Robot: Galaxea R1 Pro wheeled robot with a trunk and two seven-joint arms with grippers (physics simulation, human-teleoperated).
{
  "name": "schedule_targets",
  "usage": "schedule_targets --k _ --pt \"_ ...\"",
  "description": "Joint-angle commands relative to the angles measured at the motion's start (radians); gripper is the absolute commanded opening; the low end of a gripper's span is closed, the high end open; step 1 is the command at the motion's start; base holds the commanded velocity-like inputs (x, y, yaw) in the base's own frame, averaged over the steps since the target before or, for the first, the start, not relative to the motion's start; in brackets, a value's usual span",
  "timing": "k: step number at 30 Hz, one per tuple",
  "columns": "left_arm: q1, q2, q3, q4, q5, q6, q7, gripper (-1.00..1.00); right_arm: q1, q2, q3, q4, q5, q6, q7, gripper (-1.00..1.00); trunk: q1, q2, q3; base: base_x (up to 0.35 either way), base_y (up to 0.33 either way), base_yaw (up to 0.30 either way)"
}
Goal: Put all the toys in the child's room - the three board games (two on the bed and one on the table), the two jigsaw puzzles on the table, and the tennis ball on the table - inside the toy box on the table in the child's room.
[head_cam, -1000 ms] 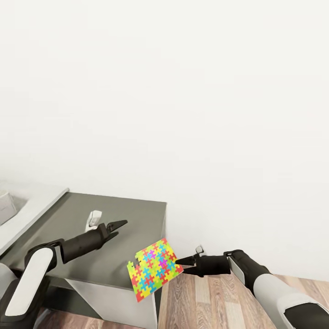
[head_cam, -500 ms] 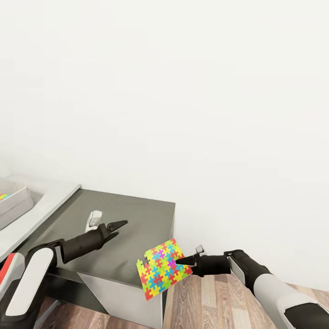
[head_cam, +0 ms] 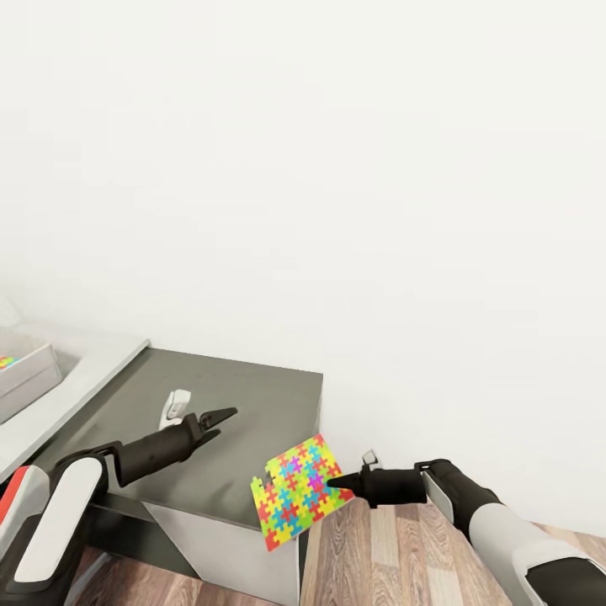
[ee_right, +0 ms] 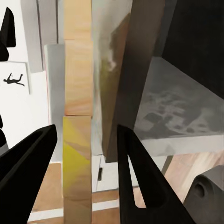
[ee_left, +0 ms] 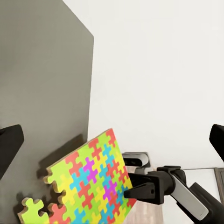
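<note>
The right pincer grips the jigsaw puzzle (left pincer spread, empty) beside the dark grey cabinet.

A jigsaw puzzle of interlocking yellow, green, red, blue and pink pieces brightens the lower centre of the head view, beside a dark grey cabinet top with a paler grey side. Black grippers on white-and-black arms frame it: left gripper, right gripper. Behind, a plain white wall; below, light brown wood planks. At far left, a pale grey table.
</note>
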Motion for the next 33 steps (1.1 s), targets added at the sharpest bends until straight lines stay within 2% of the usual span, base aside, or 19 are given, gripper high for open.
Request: schedule_targets --k 1,4,6,8,9,11,16,17,19,20,22,23,24,26,27,29,33 --pt "0.000 0.000 0.001 0.000 -0.004 0.004 -0.005 1.00 -0.001 -0.002 0.008 -0.001 -0.007 0.008 0.000 -1.00 0.000 -0.001 -0.001 0.000 0.000 0.000" --pt "0.002 0.000 0.001 0.001 -0.006 0.003 -0.007 1.00 -0.002 -0.013 0.008 -0.013 -0.010 0.009 0.046 -1.00 -0.008 0.013 0.005 0.000 0.000 0.000" --pt "0.003 -0.002 0.001 0.001 -0.003 0.002 -0.009 1.00 -0.003 -0.029 0.008 -0.043 -0.009 0.014 0.107 -1.00 -0.015 0.027 0.012 0.000 0.000 0.000" --pt "0.004 -0.019 0.002 0.001 -0.001 0.003 -0.006 1.00 -0.003 -0.040 0.009 -0.063 -0.008 0.015 0.136 -1.00 -0.023 0.041 0.018 0.000 0.000 0.000" --pt "0.005 -0.037 0.002 0.000 -0.004 0.004 -0.004 1.00 -0.003 -0.044 0.009 -0.073 -0.007 0.015 0.145 -1.00 -0.027 0.048 0.021 0.000 0.000 0.000" --pt "0.006 -0.051 0.002 -0.001 -0.007 0.005 -0.002 1.00 -0.002 -0.053 0.009 -0.091 -0.006 0.014 0.150 -1.00 -0.035 0.062 0.027 0.000 0.000 0.000" --pt "0.008 -0.058 0.004 -0.006 -0.001 0.005 -0.007 1.00 -0.002 -0.060 0.010 -0.146 -0.003 0.015 0.146 -1.00 -0.054 0.097 0.045 0.000 0.000 0.000" --pt "0.010 -0.082 0.010 -0.010 0.005 0.004 -0.016 1.00 -0.004 -0.071 0.010 -0.177 -0.002 0.016 0.143 -1.00 -0.058 0.104 0.049 0.000 0.000 0.000" --pt "0.009 -0.088 0.022 -0.011 0.007 0.005 -0.028 1.00 -0.005 -0.076 0.010 -0.186 -0.002 0.017 0.142 -1.00 -0.065 0.118 0.059 0.000 0.000 0.000" --pt "-0.029 -0.084 0.053 -0.011 0.090 0.009 -0.053 1.00 -0.006 -0.087 0.010 -0.228 -0.002 0.027 0.141 -1.00 -0.069 0.125 0.063 0.000 0.000 0.000" --pt "-0.043 -0.079 0.062 -0.012 0.125 0.010 -0.056 1.00 -0.005 -0.096 0.010 -0.267 -0.002 0.061 0.139 -1.00 -0.077 0.139 0.073 0.000 0.000 0.000" --pt "-0.047 -0.079 0.063 -0.012 0.130 0.010 -0.056 1.00 -0.004 -0.098 0.010 -0.278 -0.002 0.069 0.137 -1.00 -0.081 0.146 0.078 0.000 0.000 0.000" --pt "-0.082 -0.077 0.066 -0.012 0.147 0.013 -0.057 1.00 0.002 -0.104 0.009 -0.335 -0.002 0.092 0.111 -1.00 -0.084 0.153 0.083 0.000 0.000 0.000" --pt "-0.110 -0.064 0.067 -0.012 0.178 0.015 -0.058 1.00 0.005 -0.107 0.009 -0.373 -0.002 0.099 0.098 -1.00 -0.092 0.167 0.092 0.000 0.000 0.000" --pt "-0.121 0.005 0.082 -0.012 0.258 0.015 -0.058 1.00 0.006 -0.134 0.004 -0.437 -0.003 0.145 0.090 -1.00 -0.096 0.174 0.097 0.000 0.000 0.000" --pt "-0.125 0.037 0.097 -0.012 0.285 0.014 -0.059 1.00 0.004 -0.145 -0.002 -0.473 -0.003 0.193 0.075 -1.00 -0.104 0.188 0.106 0.000 0.000 0.000" --pt "-0.128 0.047 0.106 -0.012 0.299 0.009 -0.057 1.00 0.007 -0.151 -0.019 -0.547 -0.003 0.228 0.017 -1.00 -0.119 0.216 0.125 0.000 0.000 -0.006"
